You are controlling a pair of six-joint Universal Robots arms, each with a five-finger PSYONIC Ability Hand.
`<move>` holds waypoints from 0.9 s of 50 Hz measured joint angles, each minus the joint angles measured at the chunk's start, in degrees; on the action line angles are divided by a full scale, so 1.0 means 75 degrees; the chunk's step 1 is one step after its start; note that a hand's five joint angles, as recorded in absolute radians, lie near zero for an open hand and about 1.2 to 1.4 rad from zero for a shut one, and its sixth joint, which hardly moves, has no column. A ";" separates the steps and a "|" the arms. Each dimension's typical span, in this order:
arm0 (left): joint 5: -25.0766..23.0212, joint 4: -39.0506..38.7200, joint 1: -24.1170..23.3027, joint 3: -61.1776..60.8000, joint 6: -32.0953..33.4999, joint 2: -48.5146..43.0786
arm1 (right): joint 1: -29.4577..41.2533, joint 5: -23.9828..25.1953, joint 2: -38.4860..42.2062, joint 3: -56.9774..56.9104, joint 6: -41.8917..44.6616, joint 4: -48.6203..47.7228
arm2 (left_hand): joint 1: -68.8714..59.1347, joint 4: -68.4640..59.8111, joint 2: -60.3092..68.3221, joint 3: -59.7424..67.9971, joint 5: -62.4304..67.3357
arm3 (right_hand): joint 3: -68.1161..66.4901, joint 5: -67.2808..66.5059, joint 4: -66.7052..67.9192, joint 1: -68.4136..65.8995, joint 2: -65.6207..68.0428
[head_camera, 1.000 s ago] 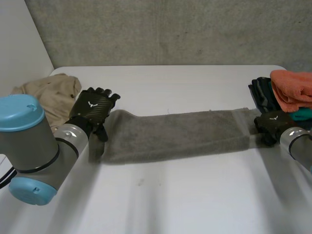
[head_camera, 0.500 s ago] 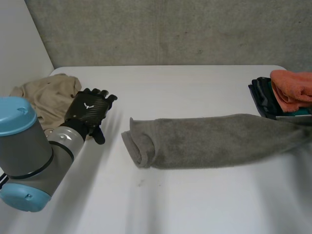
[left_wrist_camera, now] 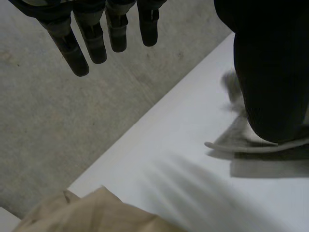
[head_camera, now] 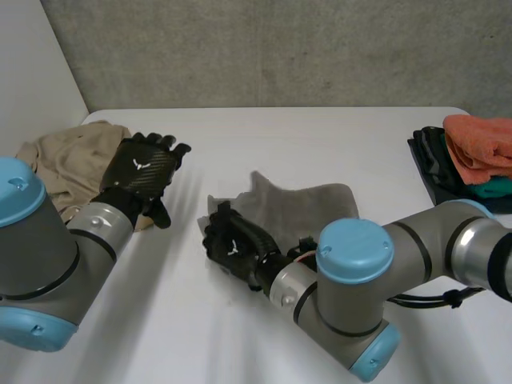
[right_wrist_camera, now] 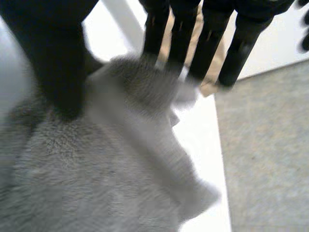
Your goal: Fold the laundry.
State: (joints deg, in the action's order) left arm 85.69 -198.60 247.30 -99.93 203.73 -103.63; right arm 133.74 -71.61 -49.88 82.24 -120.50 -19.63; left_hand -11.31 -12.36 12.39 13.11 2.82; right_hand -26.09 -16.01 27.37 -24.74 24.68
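One beige garment [head_camera: 68,160] is lying crumpled at the left edge of the worktop [head_camera: 320,136], and one stack of folded cloths [head_camera: 480,148] is sitting at its right edge (three layers are showing: orange over teal over a dark one). The one grey towel [head_camera: 300,210] is resting doubled over near the worktop's middle. The right hand [head_camera: 232,248] is gripping the towel's left end, with cloth caught between the thumb and the straight fingers [right_wrist_camera: 181,34]. The right arm [head_camera: 356,276] is reaching across in front of the towel. The left hand [head_camera: 144,172] is hovering released, fingers straight, between garment and towel. Half a second ago the towel was stretching long toward the right edge. Now it is lying folded back on itself, and the left hand is staying about where it was.
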 measured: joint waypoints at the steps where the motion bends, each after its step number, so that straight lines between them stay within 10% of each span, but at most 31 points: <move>1: 0.0002 -0.0035 -0.0017 0.0055 0.0000 -0.0006 | -0.0007 -0.0238 -0.0054 0.0024 -0.0170 0.0063 | 0.0000 0.0002 -0.0002 0.0000 0.0000 | 0.1258 0.1267 -0.1419 0.1226 -0.1199; 18: -0.0033 -0.0271 -0.1669 0.2360 -0.0931 -0.1417 | -0.1963 -0.1335 -0.2732 0.1845 -0.5616 0.0751 | 0.0000 -0.0001 -0.0004 0.0000 0.0000 | 0.1890 0.1777 -0.2032 0.1600 -0.1687; 29: 0.0224 0.0205 -0.2572 0.4685 -0.0780 -0.4076 | -0.2690 -0.1382 -0.2420 0.2483 -0.5120 0.0916 | 0.0000 0.0000 -0.0004 0.0000 0.0000 | 0.1719 0.1668 -0.1879 0.1542 -0.1552; 45: 0.2729 0.1298 -0.2280 0.4222 0.0807 -0.4308 | -0.2759 -0.1742 -0.1823 0.2567 -0.4144 0.0274 | 0.0000 0.0000 -0.0004 0.0000 0.0000 | -0.5554 -0.5381 0.5431 -0.5020 0.5706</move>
State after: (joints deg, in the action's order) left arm 106.16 -188.87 230.20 -68.27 209.78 -135.94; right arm 113.05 -84.67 -63.56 101.49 -151.58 -17.58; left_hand -11.31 -12.36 12.36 13.11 2.82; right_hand -67.74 -56.37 68.10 -62.39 67.48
